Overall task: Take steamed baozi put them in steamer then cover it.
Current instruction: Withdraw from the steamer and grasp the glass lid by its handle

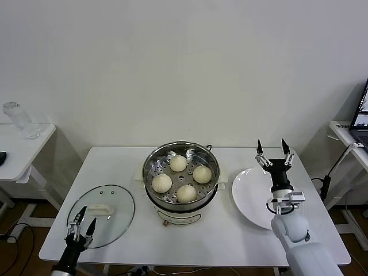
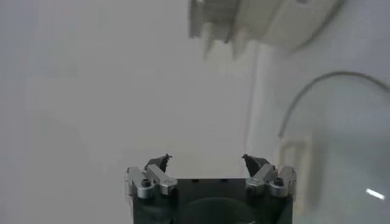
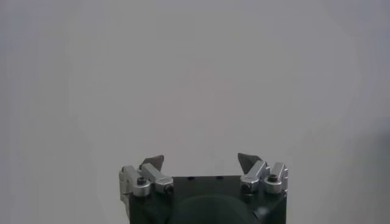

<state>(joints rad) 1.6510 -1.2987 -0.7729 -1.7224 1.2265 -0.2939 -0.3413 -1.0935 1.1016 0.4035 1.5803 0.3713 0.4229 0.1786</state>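
Fingers on the left gripper (image 1: pixel 82 221) are spread apart and hold nothing. They are well above the near edge of the glass lid (image 1: pixel 102 215), which lies flat on the white table (image 1: pixel 213 241), to the left of the steamer (image 1: pixel 181 174). The lid's cream handle (image 1: pixel 101 210) sits near its middle, a little farther in than the fingertips are now.

All four buns (image 1: pixel 179 163) are already inside the steamer, sitting on the tray with holes. So the step in hand looks like putting the lid on.

To do it well, the left gripper should move forward and down until the handle is right between its two fingers. The handle is long one way and thin the other way, so the fingers should squeeze across the thin way. Then the gripper should lift the lid straight up and keep it flat, because glass can slip or bang. Next it should carry the lid high enough to clear the steamer's rim, line it up over the middle, and lower it slowly so the metal edge sits all the way around.

From the left wrist camera, the lid (image 2: pixel 341 134) shows off to the right of the open fingertips.

The right gripper (image 1: pixel 273 154) is moving high in the air over the far edge of the empty white plate (image 1: pixel 253 198), on the right of the steamer. Its fingers are open too and hold nothing.
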